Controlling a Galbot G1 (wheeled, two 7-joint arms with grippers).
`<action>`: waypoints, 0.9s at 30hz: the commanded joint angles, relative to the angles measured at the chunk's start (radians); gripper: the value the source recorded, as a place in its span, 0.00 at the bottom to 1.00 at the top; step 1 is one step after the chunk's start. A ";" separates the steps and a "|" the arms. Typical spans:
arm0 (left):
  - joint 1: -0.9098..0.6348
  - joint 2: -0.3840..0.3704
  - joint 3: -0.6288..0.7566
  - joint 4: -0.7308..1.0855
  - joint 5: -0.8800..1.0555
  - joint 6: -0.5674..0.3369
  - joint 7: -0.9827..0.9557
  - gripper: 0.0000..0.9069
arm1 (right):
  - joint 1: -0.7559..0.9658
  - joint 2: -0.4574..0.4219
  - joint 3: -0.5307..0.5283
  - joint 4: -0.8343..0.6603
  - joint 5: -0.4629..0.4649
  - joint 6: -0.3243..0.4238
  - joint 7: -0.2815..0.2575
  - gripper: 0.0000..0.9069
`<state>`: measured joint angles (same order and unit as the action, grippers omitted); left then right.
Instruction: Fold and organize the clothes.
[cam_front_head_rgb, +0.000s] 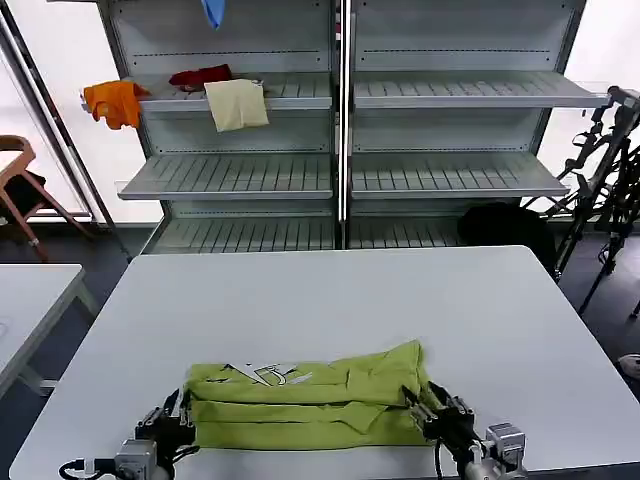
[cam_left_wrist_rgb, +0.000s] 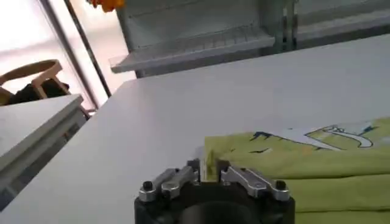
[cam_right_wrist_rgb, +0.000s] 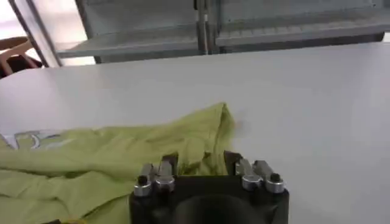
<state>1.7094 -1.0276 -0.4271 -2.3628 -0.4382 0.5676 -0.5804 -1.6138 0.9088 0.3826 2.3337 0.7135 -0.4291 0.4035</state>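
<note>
On the white table (cam_front_head_rgb: 330, 300), the partly folded lime-green T-shirt (cam_front_head_rgb: 310, 405) lies at 6 o'clock, left gripper (cam_front_head_rgb: 178, 418) and right gripper (cam_front_head_rgb: 428, 408) pinching its near corners, ready for carrying them forward.

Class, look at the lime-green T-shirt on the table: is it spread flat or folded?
Folded. The T-shirt lies as a narrow band with layered edges, its printed graphic partly tucked under.
</note>
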 joint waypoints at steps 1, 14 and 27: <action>0.043 0.002 -0.009 -0.048 0.016 0.008 -0.007 1.00 | -0.039 0.002 0.035 0.041 -0.088 0.069 0.068 1.00; -0.029 -0.142 0.036 0.011 -0.114 -0.144 -0.031 1.00 | -0.126 0.005 0.086 -0.021 -0.286 0.376 -0.037 1.00; -0.020 -0.159 0.026 0.117 -0.103 -0.382 0.039 1.00 | -0.183 -0.006 0.211 -0.188 -0.264 0.707 -0.193 1.00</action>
<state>1.6965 -1.1550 -0.4072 -2.3039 -0.5240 0.3329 -0.5649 -1.7559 0.9050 0.5172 2.2464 0.4725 0.0353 0.3056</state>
